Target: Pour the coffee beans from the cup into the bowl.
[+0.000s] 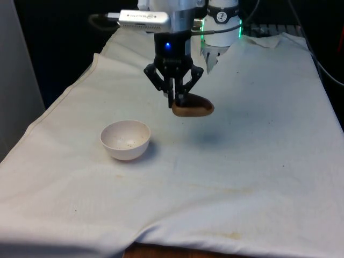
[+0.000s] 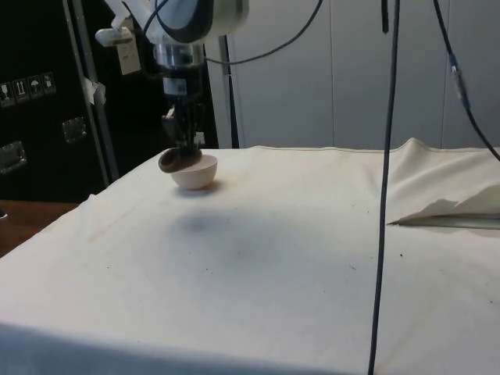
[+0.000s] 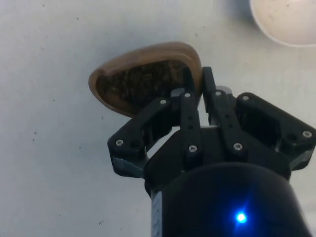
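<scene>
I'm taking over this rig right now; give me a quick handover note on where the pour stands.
Gripper: shut on the rim of the wooden cup, held above the cloth, roughly level.
Cup: coffee beans inside.
White bowl: on the cloth toward the front view's left of the cup, no heap of beans in it.
Done: cup picked up.
Left: carry it over the bowl and tip the beans in.

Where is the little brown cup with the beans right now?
The brown cup hangs above the white cloth, its rim pinched in the gripper, to the front view's right of the white bowl.
</scene>
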Robot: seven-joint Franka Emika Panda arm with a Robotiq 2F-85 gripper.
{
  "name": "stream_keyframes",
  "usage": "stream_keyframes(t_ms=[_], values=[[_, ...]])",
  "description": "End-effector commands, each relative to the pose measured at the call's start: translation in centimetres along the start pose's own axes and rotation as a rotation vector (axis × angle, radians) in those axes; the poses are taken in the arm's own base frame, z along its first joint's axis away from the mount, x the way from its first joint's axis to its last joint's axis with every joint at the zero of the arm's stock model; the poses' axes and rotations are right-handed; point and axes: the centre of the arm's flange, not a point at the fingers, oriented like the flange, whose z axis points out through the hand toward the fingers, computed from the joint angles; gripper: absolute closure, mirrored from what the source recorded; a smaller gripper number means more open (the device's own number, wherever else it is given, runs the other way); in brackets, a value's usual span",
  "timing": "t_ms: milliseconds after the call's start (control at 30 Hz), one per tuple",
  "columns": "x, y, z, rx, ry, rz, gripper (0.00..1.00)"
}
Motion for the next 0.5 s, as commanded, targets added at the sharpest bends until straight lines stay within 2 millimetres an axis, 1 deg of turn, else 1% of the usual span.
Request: stream_keyframes(t_ms=[0, 200, 233, 300, 467], values=[[0.2, 0.4, -0.3, 0.0, -0.002, -0.002, 1.0], [1.0, 1.6, -1.3, -0.014, 0.012, -0.013, 1.0], [0.8, 1.4, -1.2, -0.013, 0.018, -0.008, 1.0], [1.4, 2.3, -1.9, -0.021, 0.019, -0.017, 1.0], [2.3, 3.3, -2.6, -0.036, 0.03, -0.028, 1.0]])
